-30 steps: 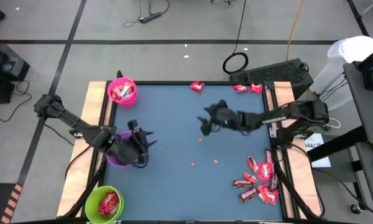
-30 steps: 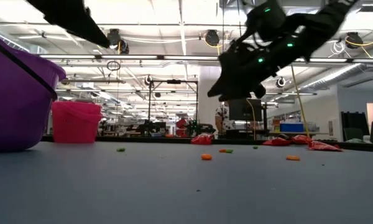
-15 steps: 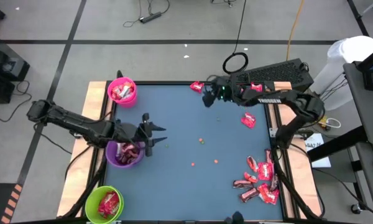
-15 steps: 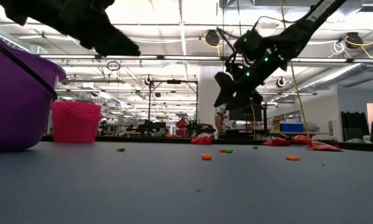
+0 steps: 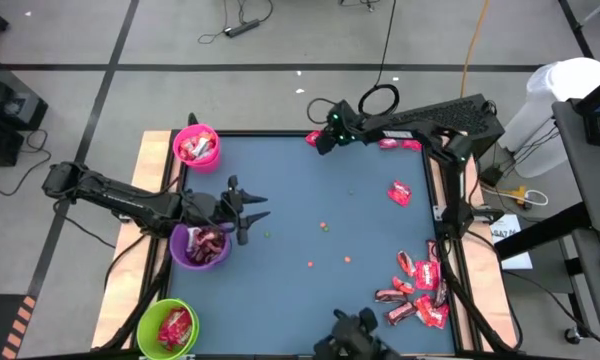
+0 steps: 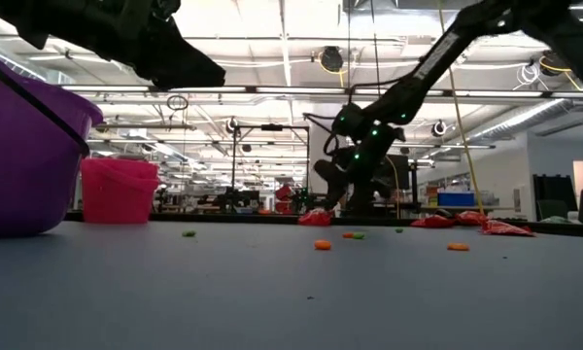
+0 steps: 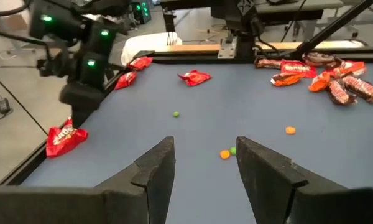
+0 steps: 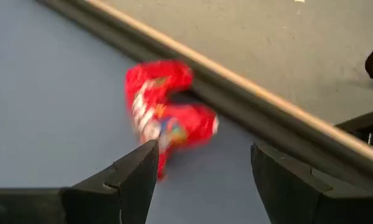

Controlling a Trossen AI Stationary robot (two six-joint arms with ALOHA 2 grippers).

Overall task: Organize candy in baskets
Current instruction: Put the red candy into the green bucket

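A red candy (image 8: 165, 118) lies flat at the table's far edge (image 5: 313, 139). My right gripper (image 8: 205, 171) hangs open just above and short of it (image 6: 332, 192), touching nothing. My left gripper (image 5: 252, 211) is open and holds nothing, pointing nearly level over the right rim of the purple basket (image 5: 200, 247), which holds candy. The pink basket (image 5: 196, 146) at the far left and the green basket (image 5: 168, 328) at the near left also hold candy. Several candies (image 5: 418, 290) lie in a heap at the near right.
One red candy (image 5: 399, 192) lies alone right of the middle, and two more (image 5: 398, 143) lie at the far right rim. Small orange and green specks (image 5: 325, 226) dot the middle. A raised wooden rim (image 8: 267, 93) runs just behind the far candy.
My right gripper has swung from the table's middle toward the far edge and sunk toward the red candy there, tipping downward. My left gripper has gone a little toward the table's right and levelled out, then kept still.
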